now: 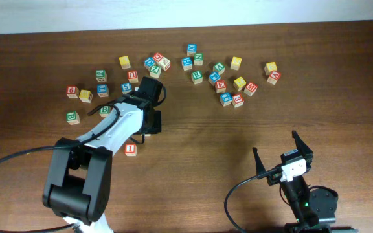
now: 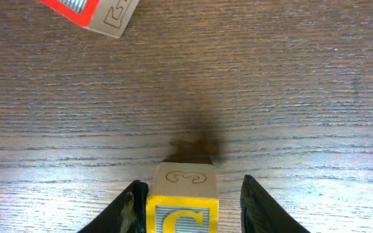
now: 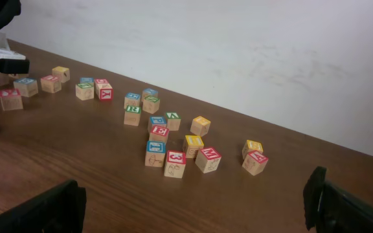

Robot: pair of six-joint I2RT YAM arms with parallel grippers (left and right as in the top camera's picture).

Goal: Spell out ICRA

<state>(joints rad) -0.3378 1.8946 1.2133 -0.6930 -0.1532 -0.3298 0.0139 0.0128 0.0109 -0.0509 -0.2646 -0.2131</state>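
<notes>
C block (image 2: 181,206) inside left end effector (image 2: 193,182), seemingly ungripped.

A dark brown wooden surface (image 1: 193,162) is carrying painted wooden alphabet cubes in two loose scatters: an eleven o'clock cluster (image 1: 102,90) and a one o'clock cluster (image 1: 221,85). The white-and-black left arm (image 1: 118,126) is reaching in from seven o'clock. The left claw (image 1: 151,124) is pointing down just nine o'clock of centre, its jaws hidden. A small wooden cube with a red I (image 1: 131,149) is lying just beside that arm. At five o'clock the right claw (image 1: 274,142) is gaping wide, holding nothing.
</notes>
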